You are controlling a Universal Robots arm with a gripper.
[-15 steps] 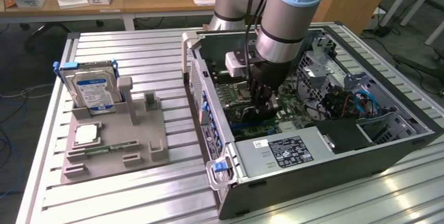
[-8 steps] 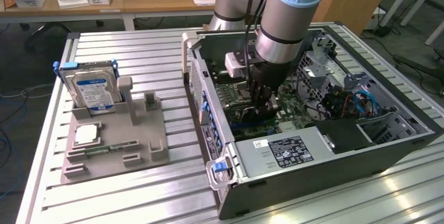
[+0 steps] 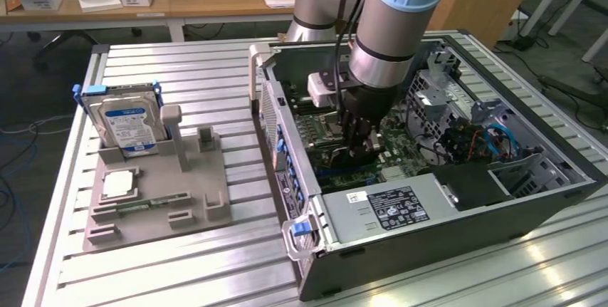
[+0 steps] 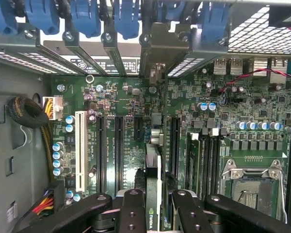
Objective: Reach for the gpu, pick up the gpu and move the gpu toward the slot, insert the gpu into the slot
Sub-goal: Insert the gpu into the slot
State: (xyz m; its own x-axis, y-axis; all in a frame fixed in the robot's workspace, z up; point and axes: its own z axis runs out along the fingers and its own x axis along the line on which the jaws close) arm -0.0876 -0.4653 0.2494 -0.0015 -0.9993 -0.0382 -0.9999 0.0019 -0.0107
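Wrist view looks straight down onto the green motherboard (image 4: 131, 131) inside the open computer case (image 3: 494, 207). The claw (image 4: 154, 206) has its two black fingers (image 4: 131, 208) closed part-way on the gpu (image 4: 153, 179), which stands on edge between them, seen as a thin card with its metal bracket end running away toward the rear of the case. The card's lower edge sits among the long black expansion slots (image 4: 173, 145), in line with the gap between two of them; whether it is seated in a slot cannot be told. A white slot (image 4: 80, 148) lies well to one side, and the empty processor socket (image 4: 252, 187) to the other.

From the exterior view, the arm (image 3: 394, 29) reaches down into the case on the ridged metal worktop (image 3: 171, 264), the claw (image 3: 357, 152) low over the motherboard. On the exterior view's left a grey holder (image 3: 156, 193) carries a blue-labelled hard drive (image 3: 130, 125) standing upright and a small green memory stick (image 3: 152, 204) lying flat.
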